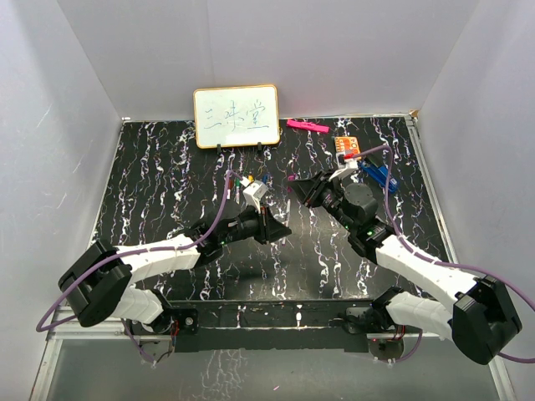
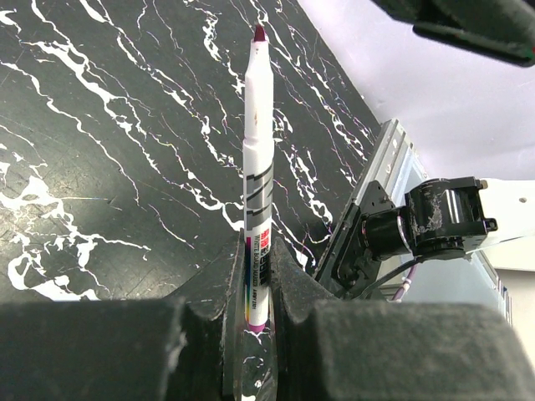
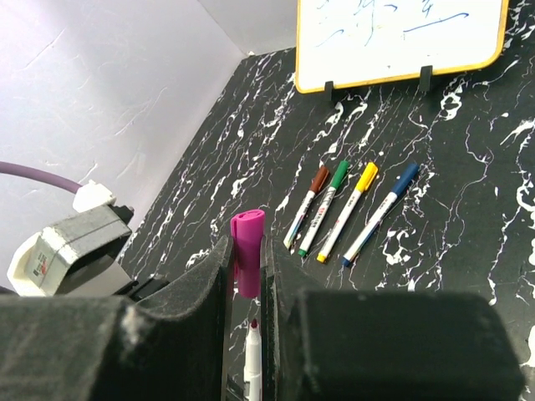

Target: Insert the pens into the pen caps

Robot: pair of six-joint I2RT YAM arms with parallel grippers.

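Pen (image 2: 257, 167) clamped in left gripper (image 2: 257, 271), tip out; right gripper (image 3: 247, 261) pinches cap (image 3: 248, 230) just beyond that tip, over the middle of the table (image 1: 150, 175), aligned for capping.

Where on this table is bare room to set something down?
Bare: table far left, between wall, whiteboard and left arm; near middle between the arms. Crowded: capped pens by whiteboard, left gripper and right gripper mid-table, blue clip back right.

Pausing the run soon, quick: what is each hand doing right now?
Left hand: closed on the purple-tipped pen, tip pointing out.
Right hand: closed on the purple cap.
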